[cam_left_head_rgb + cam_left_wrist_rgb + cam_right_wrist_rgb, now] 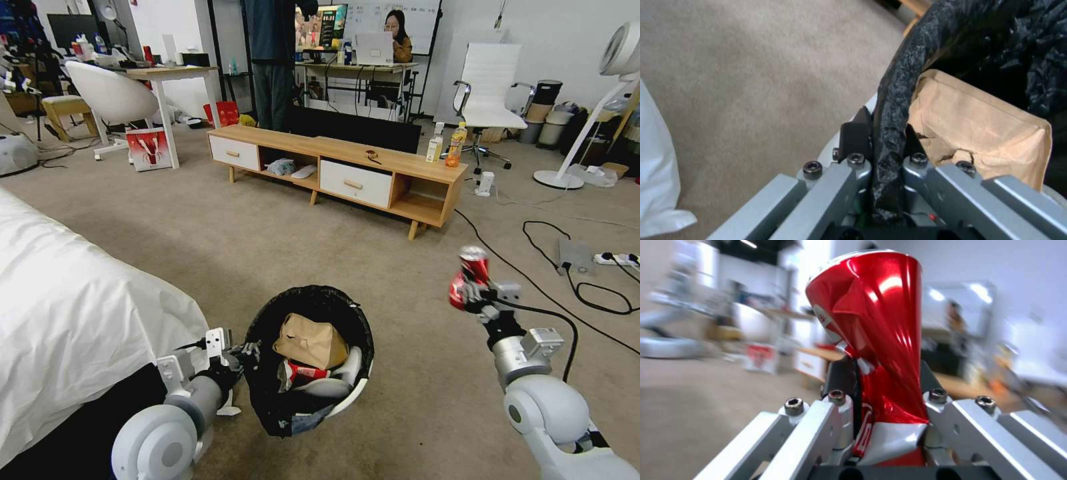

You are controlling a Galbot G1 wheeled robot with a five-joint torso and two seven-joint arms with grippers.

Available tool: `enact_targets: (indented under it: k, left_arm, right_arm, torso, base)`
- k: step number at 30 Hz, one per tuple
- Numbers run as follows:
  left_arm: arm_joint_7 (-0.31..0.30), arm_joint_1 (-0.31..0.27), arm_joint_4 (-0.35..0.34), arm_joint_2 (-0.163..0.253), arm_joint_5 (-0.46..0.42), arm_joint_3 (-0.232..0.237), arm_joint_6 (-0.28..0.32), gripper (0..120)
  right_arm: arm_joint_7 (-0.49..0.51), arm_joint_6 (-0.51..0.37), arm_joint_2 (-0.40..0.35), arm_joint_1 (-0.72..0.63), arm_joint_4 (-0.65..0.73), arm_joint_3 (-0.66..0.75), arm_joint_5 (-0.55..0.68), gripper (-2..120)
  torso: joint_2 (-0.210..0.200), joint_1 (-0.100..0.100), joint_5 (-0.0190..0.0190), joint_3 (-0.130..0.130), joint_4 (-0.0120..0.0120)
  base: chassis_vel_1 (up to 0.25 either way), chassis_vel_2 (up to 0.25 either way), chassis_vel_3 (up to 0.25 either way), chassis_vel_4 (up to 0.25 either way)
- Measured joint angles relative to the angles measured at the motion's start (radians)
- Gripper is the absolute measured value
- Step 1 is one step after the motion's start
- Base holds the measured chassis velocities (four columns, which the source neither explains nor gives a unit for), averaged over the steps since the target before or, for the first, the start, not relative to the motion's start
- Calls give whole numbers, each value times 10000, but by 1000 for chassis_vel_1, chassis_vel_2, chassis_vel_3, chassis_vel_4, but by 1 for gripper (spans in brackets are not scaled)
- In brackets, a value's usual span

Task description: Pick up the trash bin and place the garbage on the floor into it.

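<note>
From the head camera, the left end effector (235,351) is clamped on the black-bagged rim of the trash bin (310,360), which hangs just to its right, tilted toward the robot and off the floor (373,267). Inside lie a brown paper piece (311,342), a red-and-white wrapper (300,371) and something white. The right end effector (470,293) is raised well to the right of the bin, gripping a crushed red soda can (470,275) that sticks up beyond its fingertips.

The left wrist camera shows the fingers (856,138) pinched tight on the bag-covered rim (889,133), with the brown paper just past them inside the bin and carpet on the outer side.

The right wrist camera shows the can (876,326) squeezed between closed fingers (840,373), its dented body rising straight out from them, with the room behind it.

The step in hand looks like carrying a collected can to the bin. The next move calls for bringing the right end effector across until the can is over the bin's opening, then releasing, while the left keeps the rim steady; the bin's tilt could let the can bounce off the paper.
</note>
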Motion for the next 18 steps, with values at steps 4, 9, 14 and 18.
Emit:
enact_targets:
  k: [4,9,14,18]
  left_arm:
    - [0,12,53,40,29,162,11,2]
    - [23,-267,445,311,-103,694,67,2]
    - [187,-631,758,567,-274,1104,121,2]
    - [378,-1098,1065,767,-488,1679,164,2]
  right_arm:
    - [-801,355,-450,-16,331,-260,274,14]
    - [-2070,781,-1701,289,668,-904,1138,14]
    - [-2649,856,-2056,487,814,-1222,1504,14]
    - [-3159,860,-2149,541,905,-1601,1619,14]
  torso:
    - [0,0,-1,0,3]
    - [0,0,0,0,4]
    - [0,0,0,0,4]
    - [0,0,0,0,3]
  base:
    - [0,0,0,0]
    - [0,0,0,0]
    - [0,0,0,0]
    - [0,0,0,0]
